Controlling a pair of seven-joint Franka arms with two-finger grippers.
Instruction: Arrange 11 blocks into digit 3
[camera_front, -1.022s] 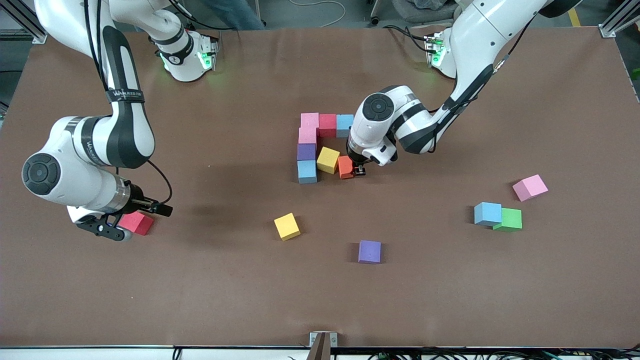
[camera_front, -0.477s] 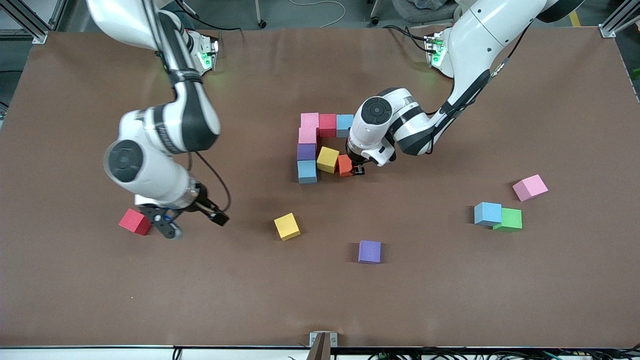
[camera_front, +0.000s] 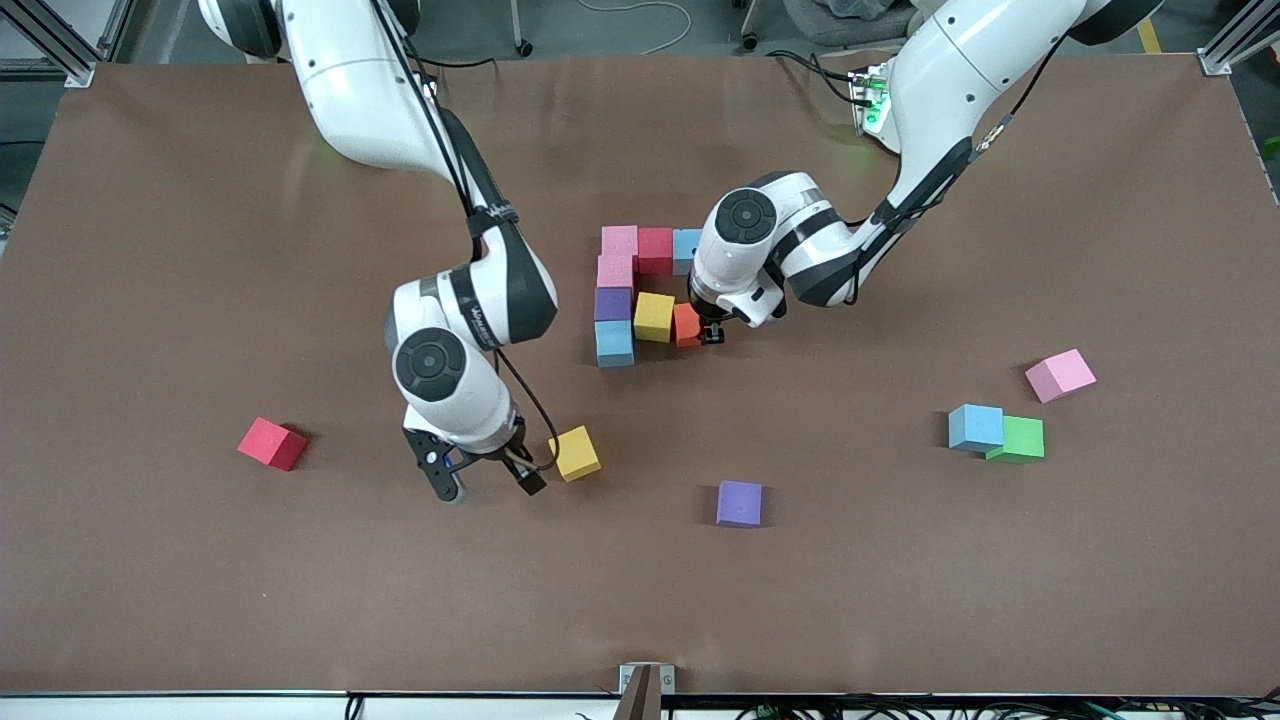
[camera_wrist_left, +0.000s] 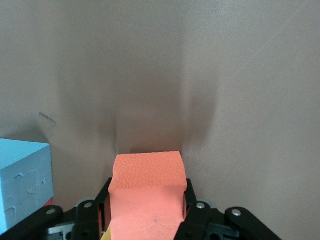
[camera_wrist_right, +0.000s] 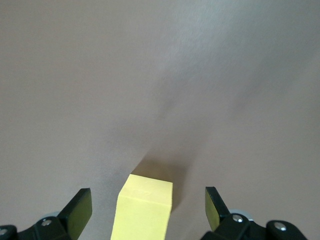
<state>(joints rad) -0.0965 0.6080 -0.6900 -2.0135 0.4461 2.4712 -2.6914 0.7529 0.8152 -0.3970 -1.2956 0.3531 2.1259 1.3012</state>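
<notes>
The half-built figure (camera_front: 640, 295) sits a little toward the robots' edge from the middle of the table (camera_front: 200, 580), its long side running from that edge toward the front camera. A bar of pink block (camera_front: 619, 240), red block (camera_front: 656, 249) and light blue block (camera_front: 686, 249) lies across the end nearest the robots. From the pink one a column comes toward the camera: a second pink block (camera_front: 614, 271), a purple block (camera_front: 613, 303) and a blue block (camera_front: 614, 343). A yellow block (camera_front: 654, 316) touches the purple one, and the orange block (camera_front: 686, 324) touches the yellow, so a second bar runs toward the left arm's end.

The left gripper (camera_front: 712, 336) is down at the table and pinches the orange block (camera_wrist_left: 146, 192) between its fingers (camera_wrist_left: 192, 212). A second ago that block stood slightly apart and skewed, as did the yellow one; both are now pushed in square against the column.

The right gripper (camera_front: 485, 478) hangs with jaws spread wide just beside the loose yellow block (camera_front: 576, 452) (its wrist view shows that block (camera_wrist_right: 144, 210) between the fingers (camera_wrist_right: 80, 210), untouched). A second ago it was over the loose red block (camera_front: 271, 443) near the right arm's end, and has swung in toward the middle.

Loose near the front edge lies a purple cube (camera_front: 739, 503); toward the left arm's end a blue cube (camera_front: 975, 427) touches a green cube (camera_front: 1020, 438), with a pink cube (camera_front: 1060, 375) near them.
</notes>
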